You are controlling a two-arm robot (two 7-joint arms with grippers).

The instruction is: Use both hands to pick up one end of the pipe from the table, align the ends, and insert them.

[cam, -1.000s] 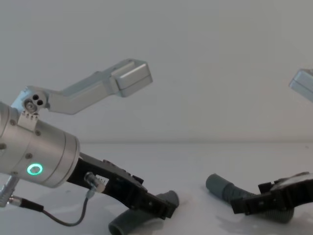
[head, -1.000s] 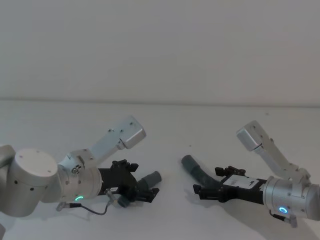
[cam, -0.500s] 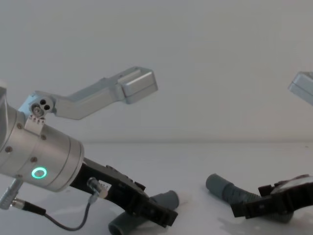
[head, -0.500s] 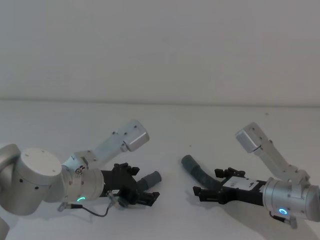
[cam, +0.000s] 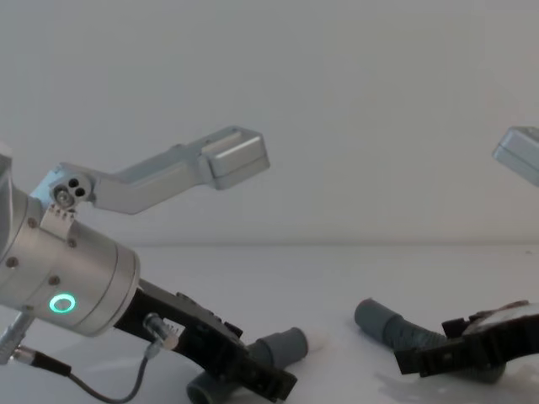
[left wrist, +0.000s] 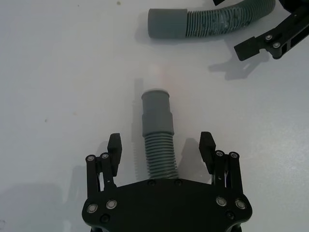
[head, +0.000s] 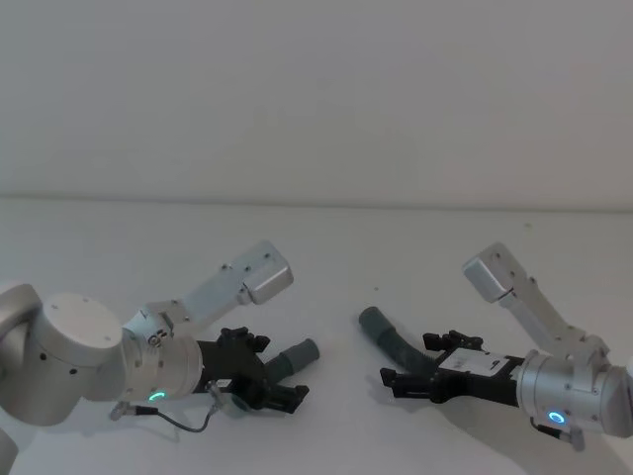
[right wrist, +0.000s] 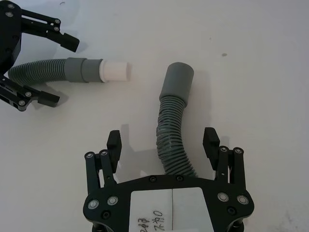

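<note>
Two grey ribbed pipe pieces lie on the white table (head: 326,257). The left pipe (head: 293,357) (left wrist: 158,145) (cam: 282,347) runs between the fingers of my left gripper (head: 275,371) (left wrist: 161,150) (cam: 265,374), which is open and astride the ribbed part behind the cuff (left wrist: 156,108). In the right wrist view this pipe (right wrist: 58,69) ends in a white tip (right wrist: 116,71). The right pipe (head: 396,341) (right wrist: 171,130) (cam: 386,324) curves away between the fingers of my right gripper (head: 407,361) (right wrist: 162,141) (cam: 425,358), also open, its cuff (right wrist: 176,82) pointing away from the gripper.
A pale wall (head: 316,99) rises behind the table's far edge. Bare table lies between the two pipe ends and beyond them. A thin cable (head: 188,421) hangs from my left wrist close to the surface.
My left gripper has sunk a little toward the table and more of the left cuff shows in front of it. The right gripper has barely moved. Both pipes lie where they were.
</note>
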